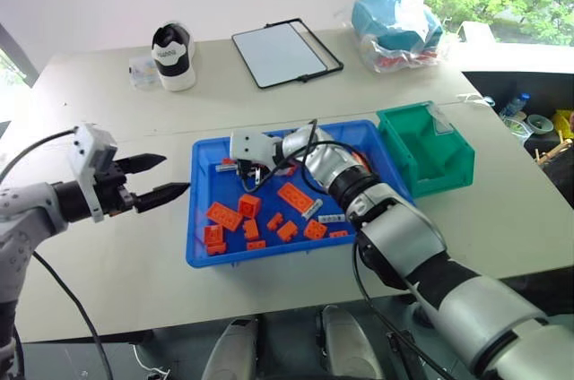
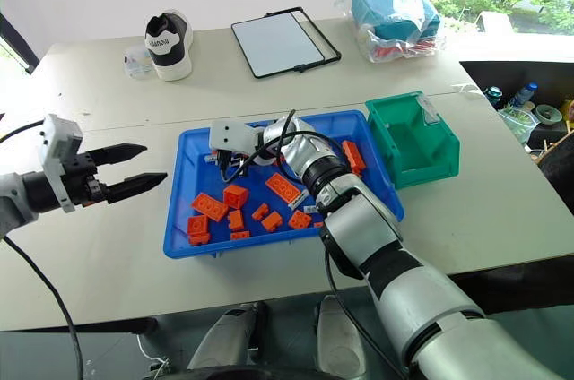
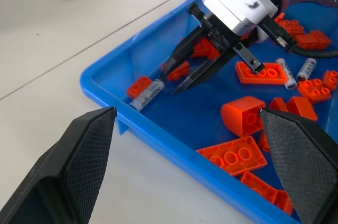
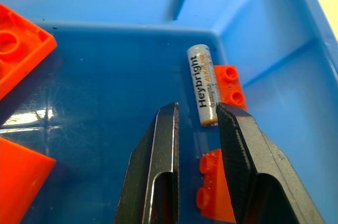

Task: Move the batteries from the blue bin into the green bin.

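The right gripper [image 4: 195, 115], fingers slightly apart and empty, hovers over a battery [image 4: 203, 84] in the blue bin [image 1: 202, 210]; the left gripper [image 1: 166, 177] hangs spread beside it.

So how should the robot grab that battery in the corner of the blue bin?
Probably across the middle of the battery, from above. It lies flat near the blue bin's corner, with an orange brick tight against one long side, so one finger has little room there. The right gripper is partly open just short of it.
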